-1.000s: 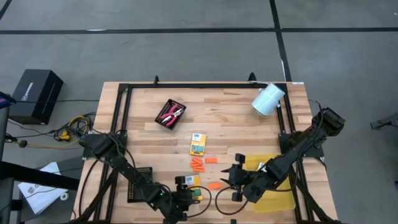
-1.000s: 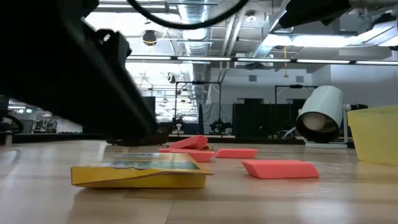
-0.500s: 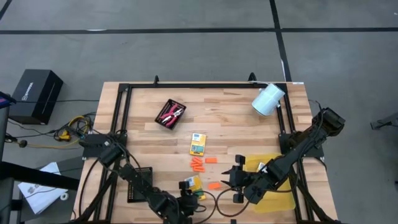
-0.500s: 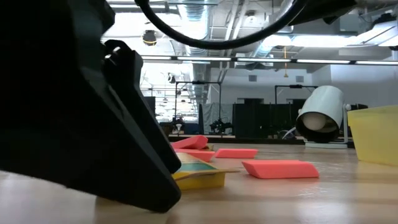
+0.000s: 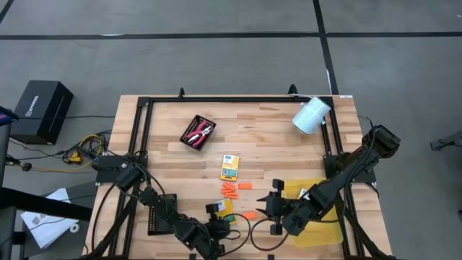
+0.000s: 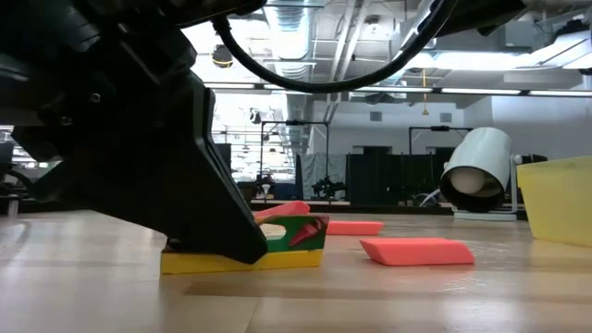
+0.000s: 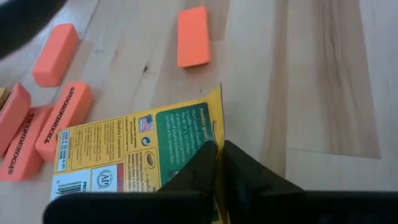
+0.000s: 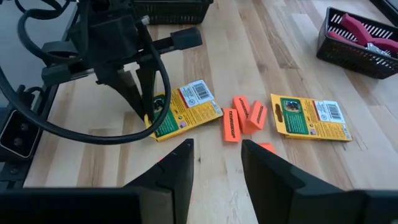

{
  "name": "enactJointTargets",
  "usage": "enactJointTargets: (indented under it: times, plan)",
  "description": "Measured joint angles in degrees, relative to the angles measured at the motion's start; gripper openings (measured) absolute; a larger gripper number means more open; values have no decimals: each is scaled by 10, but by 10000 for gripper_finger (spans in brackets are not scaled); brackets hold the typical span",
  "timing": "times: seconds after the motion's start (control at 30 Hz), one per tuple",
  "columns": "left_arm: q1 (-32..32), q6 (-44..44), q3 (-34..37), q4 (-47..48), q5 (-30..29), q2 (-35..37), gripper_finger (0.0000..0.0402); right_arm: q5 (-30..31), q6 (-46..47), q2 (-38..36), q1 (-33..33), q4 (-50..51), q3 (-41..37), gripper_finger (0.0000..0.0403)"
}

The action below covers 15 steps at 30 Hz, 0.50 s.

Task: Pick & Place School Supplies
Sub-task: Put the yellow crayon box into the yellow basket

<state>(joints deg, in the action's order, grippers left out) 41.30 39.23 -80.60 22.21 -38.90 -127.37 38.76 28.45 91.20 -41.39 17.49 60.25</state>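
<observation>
A yellow crayon box (image 5: pixel 225 209) with green print lies near the table's front edge, and my left gripper (image 5: pixel 216 217) is shut on it. It shows in the left wrist view as the box (image 7: pixel 137 149) and in the low view as the box (image 6: pixel 291 239). My right gripper (image 5: pixel 274 206) hovers open just right of it, holding nothing. A second crayon box (image 5: pixel 229 167) lies flat farther back. Orange stubby pieces (image 5: pixel 229 190) lie between the two boxes. Red-handled pliers (image 5: pixel 198 132) sit in a black mesh tray. My left gripper pinches one side edge of the crayon box (image 7: pixel 216 127) between its two fingers; one finger (image 7: pixel 193 171) lies over the printed face and the other outside the edge. The fingers slant down from the table's near left side. The box's underside (image 6: pixel 231 264) rests on the table.
A translucent yellow bin (image 5: pixel 323 217) stands at the near right under the right arm. A white lamp stands at the far right corner. Another black mesh tray (image 5: pixel 162 214) sits at the near left. A single orange piece (image 5: pixel 249 215) lies right of the held box.
My left gripper has come down onto the near crayon box, tipping more steeply, and has shut on its edge. In the low view the box has shifted a little to the right and now shows its green face.
</observation>
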Motion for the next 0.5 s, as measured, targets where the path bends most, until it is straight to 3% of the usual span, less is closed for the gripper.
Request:
enactJointTargets:
  times: [0.37,0.5]
  plan:
    - [2,-67,5,-1,17,51,2,6,-6,0,0,-2,0,124]
    - [-8,-120,3,-13,3,83,1,76,-36,-1,-11,-9,0,124]
